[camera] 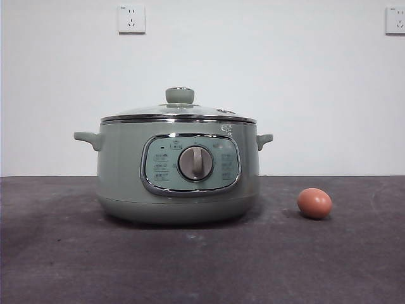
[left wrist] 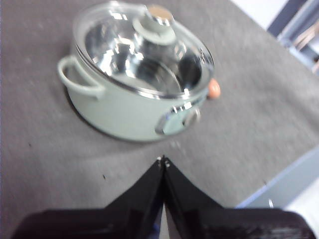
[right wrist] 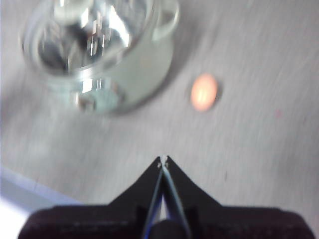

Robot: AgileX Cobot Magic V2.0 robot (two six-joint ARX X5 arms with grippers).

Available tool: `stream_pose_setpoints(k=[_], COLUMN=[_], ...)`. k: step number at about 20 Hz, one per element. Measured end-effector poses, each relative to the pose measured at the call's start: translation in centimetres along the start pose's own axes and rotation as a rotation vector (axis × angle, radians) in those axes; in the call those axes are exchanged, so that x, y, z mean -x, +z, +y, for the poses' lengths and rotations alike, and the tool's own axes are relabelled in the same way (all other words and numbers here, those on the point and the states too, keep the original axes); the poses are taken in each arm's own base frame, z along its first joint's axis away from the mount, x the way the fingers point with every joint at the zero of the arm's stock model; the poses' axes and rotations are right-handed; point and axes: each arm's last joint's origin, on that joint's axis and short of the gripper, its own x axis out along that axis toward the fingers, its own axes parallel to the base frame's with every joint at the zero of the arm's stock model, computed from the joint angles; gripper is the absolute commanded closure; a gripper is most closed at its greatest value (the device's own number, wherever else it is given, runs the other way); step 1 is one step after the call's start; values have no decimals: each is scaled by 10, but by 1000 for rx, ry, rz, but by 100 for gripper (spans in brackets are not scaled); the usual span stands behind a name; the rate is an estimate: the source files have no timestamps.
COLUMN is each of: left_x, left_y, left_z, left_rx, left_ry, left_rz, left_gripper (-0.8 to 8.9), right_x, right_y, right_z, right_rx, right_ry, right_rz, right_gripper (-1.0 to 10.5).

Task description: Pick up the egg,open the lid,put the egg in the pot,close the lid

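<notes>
The sage-green pot (camera: 177,171) stands in the middle of the dark table with the glass lid (camera: 179,111) closed on it, green knob (camera: 180,95) on top. The reddish-brown egg (camera: 314,203) lies on the table to the right of the pot, apart from it. The left wrist view shows the pot (left wrist: 124,107), lid (left wrist: 144,50) and a bit of the egg (left wrist: 214,89) behind it. The right wrist view, blurred, shows the pot (right wrist: 134,64) and egg (right wrist: 204,92). My left gripper (left wrist: 163,160) and right gripper (right wrist: 163,159) are both shut, empty and high above the table.
A pale wall with two sockets (camera: 131,19) stands behind the table. The table's edge (left wrist: 279,179) shows in the left wrist view, and again in the right wrist view (right wrist: 35,186). Neither arm shows in the front view.
</notes>
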Motion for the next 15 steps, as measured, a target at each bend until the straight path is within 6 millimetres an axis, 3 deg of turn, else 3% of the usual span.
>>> stream_pose_setpoints(k=[4, 6, 7, 8, 9, 10, 15], left_x=[1, 1, 1, 1, 1, 1, 1], left_y=[-4, -4, -4, -4, -4, -4, -4], left_z=[-1, -1, -1, -1, -1, -1, -1], left_rx=[-7, -12, -15, -15, -15, -13, 0], left_ry=[-11, -11, -11, -8, -1, 4, 8], left_rz=[79, 79, 78, 78, 79, 80, 80], left_gripper=[821, 805, 694, 501, 249, 154, 155], right_x=[-3, -3, -3, -3, -3, -3, -3], right_y=[-3, -3, -3, -3, -3, -3, -3], right_z=[2, 2, 2, 2, 2, 2, 2], right_rx=[3, 9, 10, 10, 8, 3, -19], right_ry=[19, 19, 19, 19, 19, 19, 18], right_rz=[86, 85, 85, 85, 86, 86, 86], right_gripper=[957, 892, 777, 642, 451, 336, 318])
